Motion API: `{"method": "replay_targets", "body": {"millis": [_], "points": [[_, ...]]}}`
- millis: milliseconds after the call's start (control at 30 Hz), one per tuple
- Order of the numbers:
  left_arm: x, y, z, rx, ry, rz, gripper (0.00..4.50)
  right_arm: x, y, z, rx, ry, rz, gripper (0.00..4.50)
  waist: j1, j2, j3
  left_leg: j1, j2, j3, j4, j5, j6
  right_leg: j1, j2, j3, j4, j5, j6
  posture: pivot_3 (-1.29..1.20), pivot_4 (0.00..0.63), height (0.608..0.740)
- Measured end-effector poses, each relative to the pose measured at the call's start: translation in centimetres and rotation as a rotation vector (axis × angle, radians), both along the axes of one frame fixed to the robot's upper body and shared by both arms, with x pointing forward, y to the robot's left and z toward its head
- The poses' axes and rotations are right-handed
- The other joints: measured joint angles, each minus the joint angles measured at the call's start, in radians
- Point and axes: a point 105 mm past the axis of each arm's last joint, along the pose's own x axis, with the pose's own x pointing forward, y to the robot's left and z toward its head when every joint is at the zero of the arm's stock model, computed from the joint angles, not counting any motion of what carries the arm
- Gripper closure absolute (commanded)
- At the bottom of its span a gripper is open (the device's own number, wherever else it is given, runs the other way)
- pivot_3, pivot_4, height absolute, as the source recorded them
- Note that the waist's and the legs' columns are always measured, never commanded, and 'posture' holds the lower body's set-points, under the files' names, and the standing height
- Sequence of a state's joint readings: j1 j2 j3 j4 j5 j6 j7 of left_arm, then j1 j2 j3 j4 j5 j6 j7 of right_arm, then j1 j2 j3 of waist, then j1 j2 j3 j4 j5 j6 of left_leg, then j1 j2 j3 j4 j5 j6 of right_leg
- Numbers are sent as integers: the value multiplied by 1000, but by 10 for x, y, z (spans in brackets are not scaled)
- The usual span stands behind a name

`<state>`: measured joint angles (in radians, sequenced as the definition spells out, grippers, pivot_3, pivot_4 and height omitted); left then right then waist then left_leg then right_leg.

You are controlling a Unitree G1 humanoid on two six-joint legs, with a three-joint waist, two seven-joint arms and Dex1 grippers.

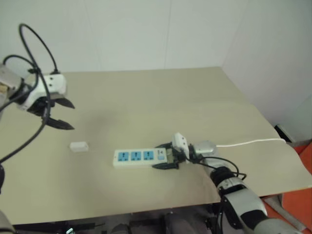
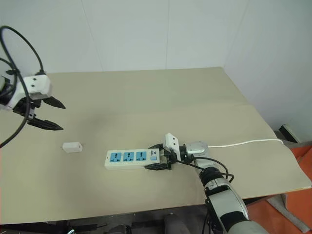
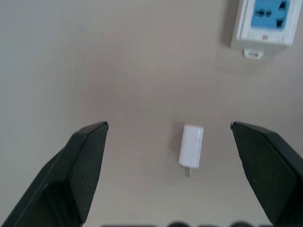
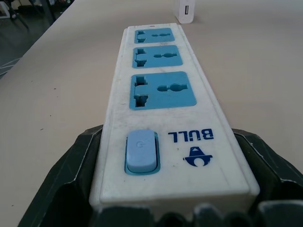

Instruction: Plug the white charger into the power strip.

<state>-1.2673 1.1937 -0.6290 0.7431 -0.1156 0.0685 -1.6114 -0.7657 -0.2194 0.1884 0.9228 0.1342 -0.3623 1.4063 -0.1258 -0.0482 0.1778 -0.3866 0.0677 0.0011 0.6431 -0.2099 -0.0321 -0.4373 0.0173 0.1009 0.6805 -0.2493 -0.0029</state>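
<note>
Item one, nearest my head camera: the right gripper (image 1: 163, 156), reaching in level from the right over the near part of the table (image 1: 161, 97). I logged it as clenched on the switch end of the power strip (image 1: 139, 157), one black finger against each long side. In the right wrist view the strip ran straight away between those fingers (image 4: 71, 175), with the pale blue switch (image 4: 140, 151) closest, a blue logo beside it, then the three blue sockets (image 4: 163, 90) in a row.

Item two: the power strip itself, lying flat on the table, sockets up. Its thin white cord (image 1: 253, 142) trailed off from behind the right wrist toward the table's right edge.

Item three: the white charger (image 1: 79, 146), lying on its side on the bare table just off the strip's free end, apart from it. In the left wrist view I saw its metal prongs (image 3: 187, 172) sticking out of one short end, and the strip's end socket further off.

Item four: the left gripper (image 1: 61, 114), raised above the table at the far left, angled downward, black fingers spread wide and holding nothing. The charger sat on the table below and between its fingertips (image 3: 92, 137), untouched.
</note>
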Motion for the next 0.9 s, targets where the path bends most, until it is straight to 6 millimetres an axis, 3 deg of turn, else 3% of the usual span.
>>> {"method": "replay_targets", "body": {"millis": [233,367,900], "points": [[11,-9,-30,130,147,-10,0,1,1,1,-3,0,5,1051,-1,0,0,-1,0,0,0,0,0,0,0,0,0,0,0,0,150,740],[11,-3,-45,240,220,13,0,1,1,1,-1,0,3,1051,-1,0,0,-1,0,-1,0,0,0,0,1,0,0,0,0,0,150,740],[13,-3,-87,352,355,33,0,2,4,1,9,0,-9,1051,-1,0,0,-1,0,-1,1,0,0,0,1,0,1,0,0,0,150,740]]}}
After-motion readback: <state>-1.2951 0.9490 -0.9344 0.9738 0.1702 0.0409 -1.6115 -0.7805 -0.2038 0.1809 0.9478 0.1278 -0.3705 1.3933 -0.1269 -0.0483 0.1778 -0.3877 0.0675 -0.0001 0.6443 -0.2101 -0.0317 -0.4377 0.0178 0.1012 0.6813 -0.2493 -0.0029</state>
